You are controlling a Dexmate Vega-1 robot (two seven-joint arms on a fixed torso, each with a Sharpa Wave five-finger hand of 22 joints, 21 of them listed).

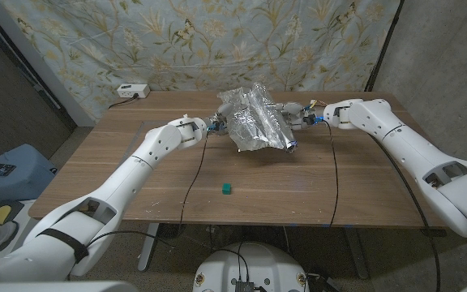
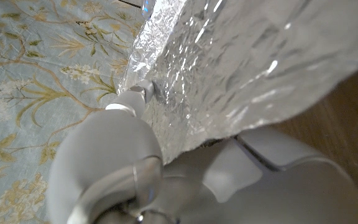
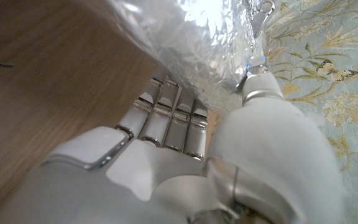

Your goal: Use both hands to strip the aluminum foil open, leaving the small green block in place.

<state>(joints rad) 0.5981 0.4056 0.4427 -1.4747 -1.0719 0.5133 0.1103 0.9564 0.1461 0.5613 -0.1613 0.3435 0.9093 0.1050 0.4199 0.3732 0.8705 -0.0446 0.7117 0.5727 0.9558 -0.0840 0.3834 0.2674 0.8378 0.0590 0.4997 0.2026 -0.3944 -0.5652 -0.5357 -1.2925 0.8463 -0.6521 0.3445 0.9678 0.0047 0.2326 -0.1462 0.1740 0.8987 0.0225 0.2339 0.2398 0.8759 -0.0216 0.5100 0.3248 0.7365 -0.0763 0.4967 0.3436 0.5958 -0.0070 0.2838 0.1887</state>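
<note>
Foil (image 1: pixel 258 120): you hold it up, left hand (image 1: pixel 215 124) and right hand (image 1: pixel 300 118) each gripping a side | green block (image 1: pixel 227 189): uncovered on table (image 1: pixel 120 162) | left: little

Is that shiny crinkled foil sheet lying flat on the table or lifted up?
Lifted. The crinkled aluminium foil sheet hangs between the left hand and right hand, which grip its opposite edges above the table.

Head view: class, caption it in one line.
Both hands, left hand and right hand, hold crumpled foil; green block sits apart.
</note>
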